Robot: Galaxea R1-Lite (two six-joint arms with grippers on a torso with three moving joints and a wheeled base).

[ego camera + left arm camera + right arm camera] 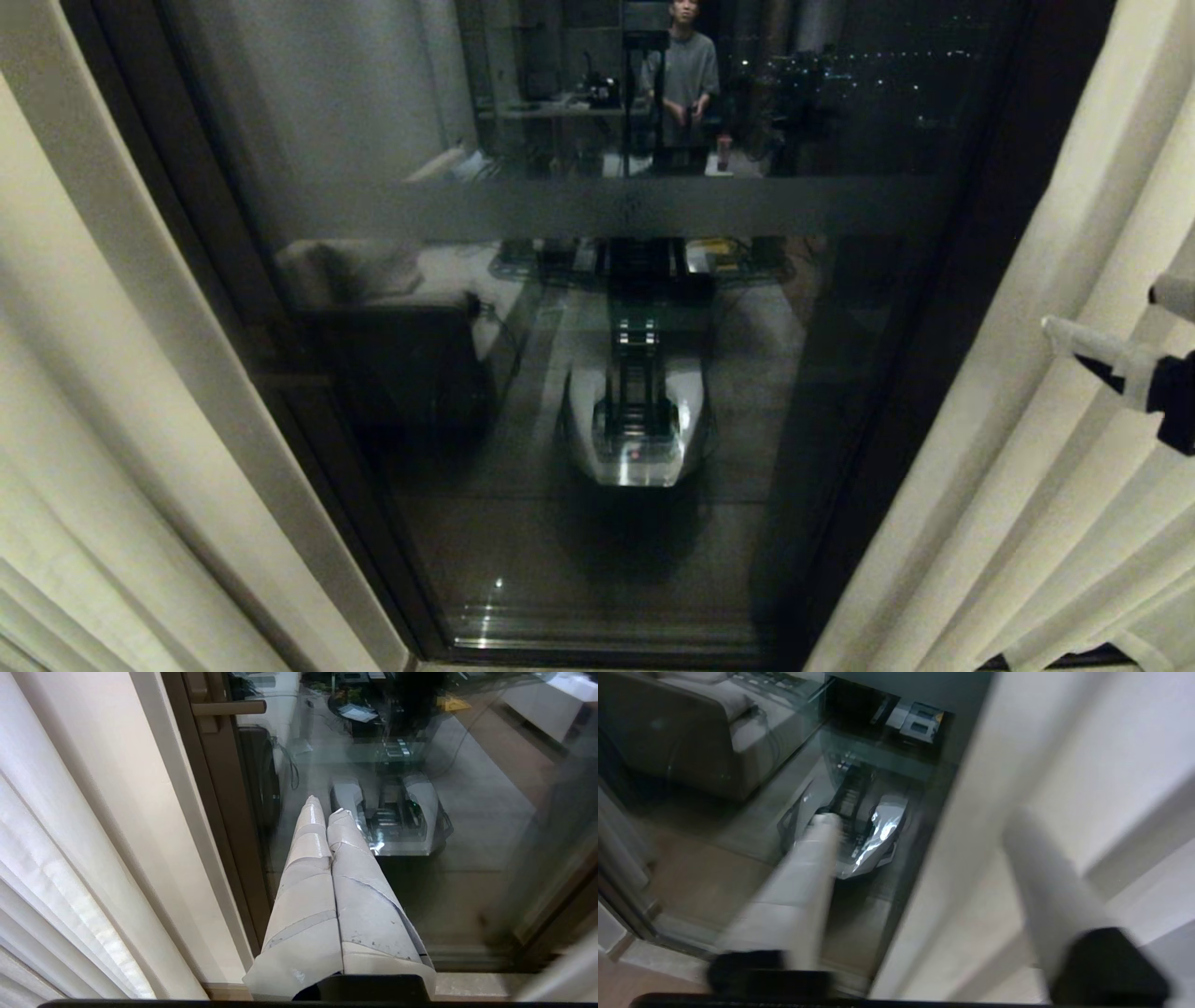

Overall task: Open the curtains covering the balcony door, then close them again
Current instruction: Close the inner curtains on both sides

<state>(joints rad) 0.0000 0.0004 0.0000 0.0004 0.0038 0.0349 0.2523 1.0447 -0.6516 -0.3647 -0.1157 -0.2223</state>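
Cream pleated curtains (1046, 448) hang parted at the frame's left and right edges, baring the dark-framed glass door (597, 373) in the centre, with a frosted horizontal band.

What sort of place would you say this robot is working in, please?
Probably a home living room at night: floor-length curtains drawn aside from a tall glass balcony door, whose pane reflects a sofa and distant lights outside.

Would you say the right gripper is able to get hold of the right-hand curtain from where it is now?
Probably yes: the right gripper hangs with jaws open right at the right-hand curtain, whose edge fold already lies between them, and nothing stands between.
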